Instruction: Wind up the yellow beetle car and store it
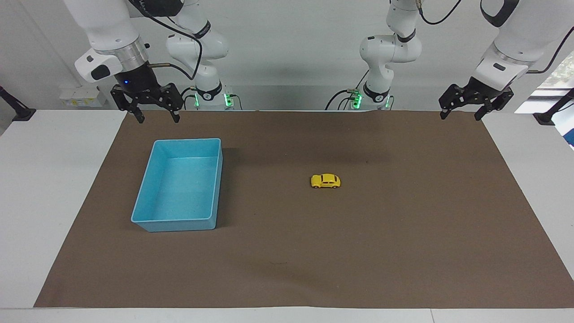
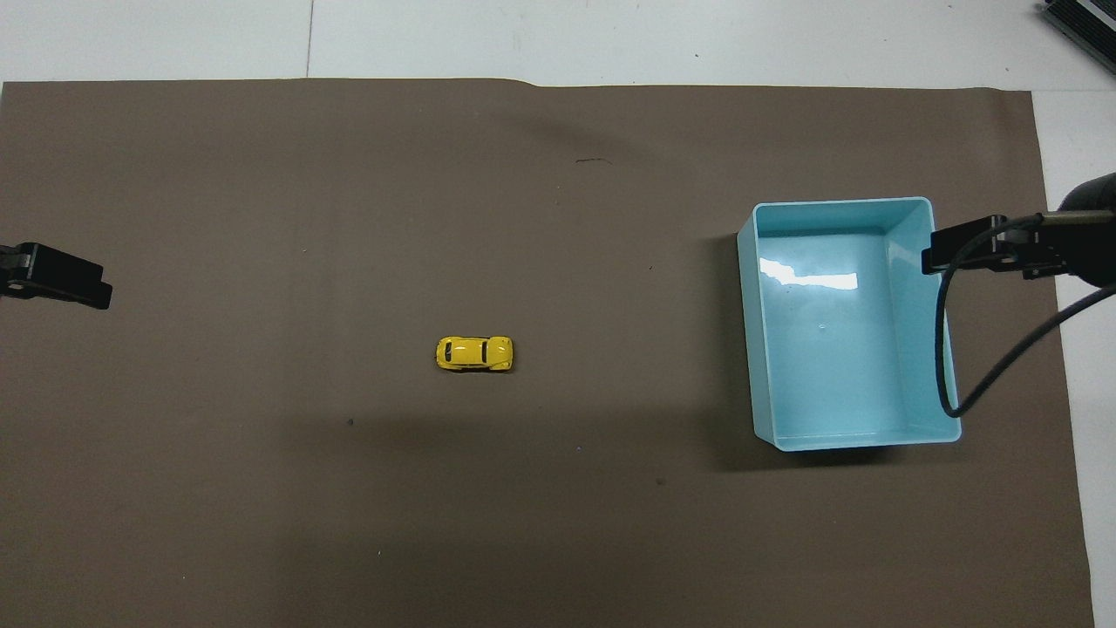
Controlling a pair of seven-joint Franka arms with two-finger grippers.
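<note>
On the brown mat [image 1: 403,251], well apart from the blue tray [image 1: 154,222], the yellow car [image 1: 325,181] is left untouched, while both the left gripper [image 1: 462,115] and right gripper [image 1: 157,117] are held spread, empty.

- Yellow beetle car [image 1: 325,181]: one, standing on its wheels on the mat.
- Blue tray [image 1: 148,197]: one, open-topped, nothing inside it.
- Brown mat [image 1: 358,260]: one sheet, covering most of the table.
- White table [image 1: 45,188]: one.
- Robot arms: two.
- Grippers: two, the left gripper [image 1: 463,114] and the right gripper [image 1: 158,117], each with two fingers set apart, neither holding anything.
</note>
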